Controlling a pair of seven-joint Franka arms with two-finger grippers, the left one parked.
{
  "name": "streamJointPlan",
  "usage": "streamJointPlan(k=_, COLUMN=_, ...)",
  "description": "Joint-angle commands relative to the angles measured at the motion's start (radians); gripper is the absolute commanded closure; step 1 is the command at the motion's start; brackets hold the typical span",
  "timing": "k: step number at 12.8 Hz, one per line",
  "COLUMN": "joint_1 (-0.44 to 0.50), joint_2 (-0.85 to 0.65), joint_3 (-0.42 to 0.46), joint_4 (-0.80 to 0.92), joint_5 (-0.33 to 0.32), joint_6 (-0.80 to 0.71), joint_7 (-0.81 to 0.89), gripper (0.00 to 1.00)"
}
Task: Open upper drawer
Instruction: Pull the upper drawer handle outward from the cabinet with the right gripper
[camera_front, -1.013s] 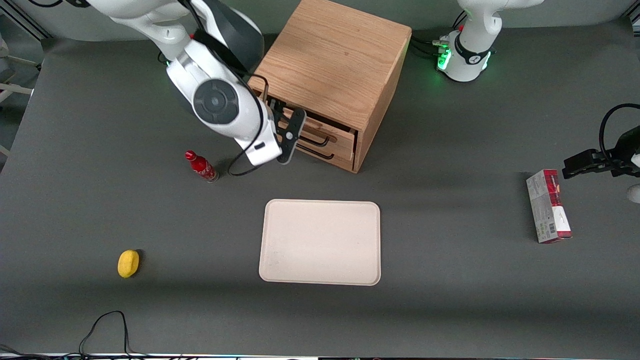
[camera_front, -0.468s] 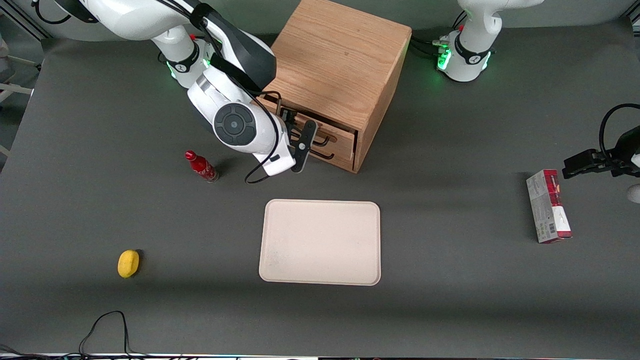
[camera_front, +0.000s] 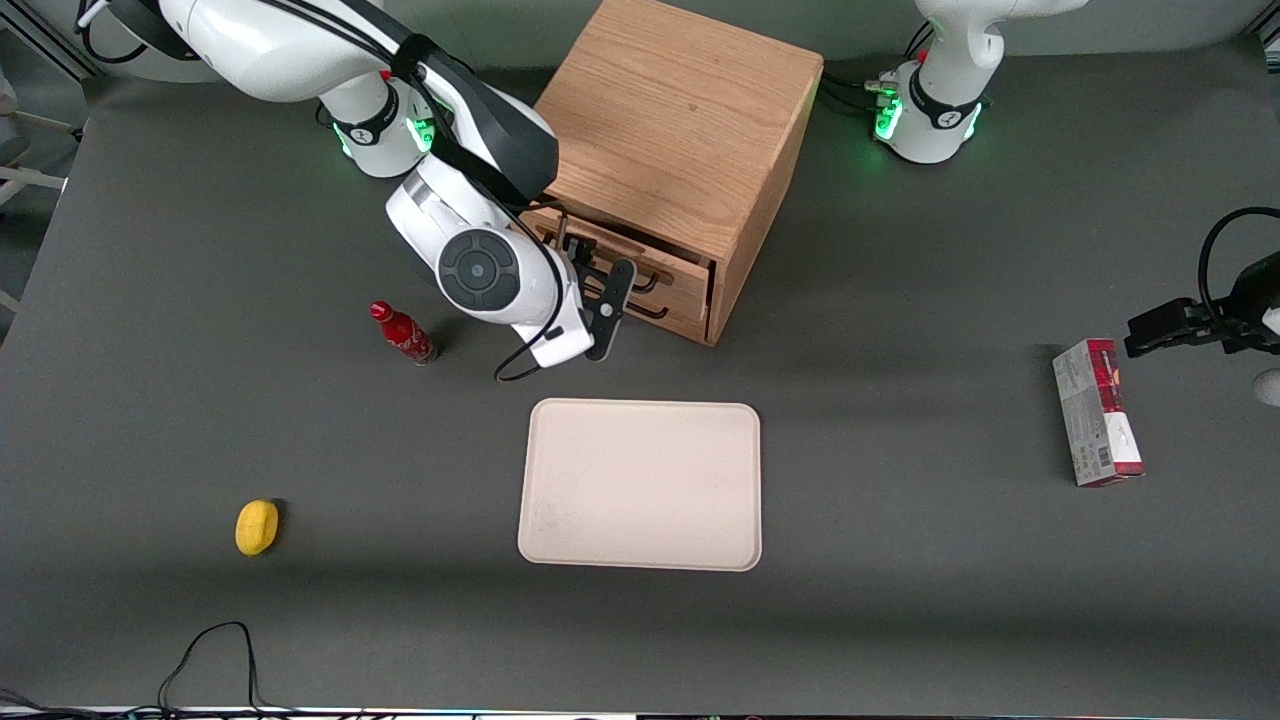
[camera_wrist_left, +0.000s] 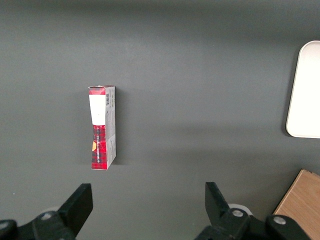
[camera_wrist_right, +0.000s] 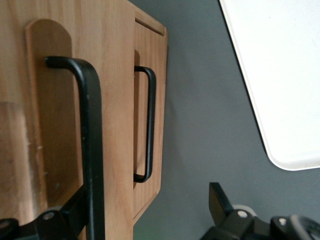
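The wooden cabinet (camera_front: 680, 130) stands at the back of the table. Its upper drawer (camera_front: 672, 268) stands out a little from the cabinet, a dark gap above it. In the right wrist view its thin black bar handle (camera_wrist_right: 93, 150) runs close by on the upper drawer front (camera_wrist_right: 115, 100). The lower drawer's handle (camera_wrist_right: 150, 125) shows further along. My right gripper (camera_front: 597, 277) is in front of the drawers, open. In the right wrist view the gripper (camera_wrist_right: 147, 212) has one finger (camera_wrist_right: 70, 212) against the upper handle and the other over the table; the bar lies between them.
A red bottle (camera_front: 403, 333) stands beside the arm. A cream tray (camera_front: 640, 485) lies nearer the front camera than the cabinet and also shows in the right wrist view (camera_wrist_right: 280, 75). A yellow fruit (camera_front: 256, 526) lies near the front edge. A red-and-white box (camera_front: 1097, 412) lies toward the parked arm's end.
My gripper has moved along the drawer fronts toward the parked arm's end and closer in to the upper handle. The drawer shows no clear movement.
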Motion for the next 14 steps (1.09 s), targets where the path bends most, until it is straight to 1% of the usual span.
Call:
streamJointPlan(k=1, joint_1=0.001, joint_2=0.051, joint_3=-0.002, joint_4=0.098, joint_5=-0.047, joint_6=-0.004, joint_7=-0.016, gripper=0.0)
streamJointPlan(k=3, joint_1=-0.003, joint_2=0.074, joint_3=-0.017, joint_4=0.155, joint_5=-0.07, joint_6=-0.01, joint_7=-0.045, gripper=0.0)
streamJointPlan(k=7, joint_1=-0.002, joint_2=0.091, joint_3=-0.114, joint_4=0.212, joint_5=-0.07, joint_6=-0.004, joint_7=-0.179, gripper=0.0)
streamJointPlan(k=10, joint_1=-0.002, joint_2=0.118, joint_3=-0.169, joint_4=0.299, joint_5=-0.07, joint_6=-0.004, joint_7=-0.249, gripper=0.0)
streamJointPlan(k=14, joint_1=-0.003, joint_2=0.12, joint_3=-0.25, joint_4=0.359, joint_5=-0.069, joint_6=0.028, joint_7=-0.25, gripper=0.0)
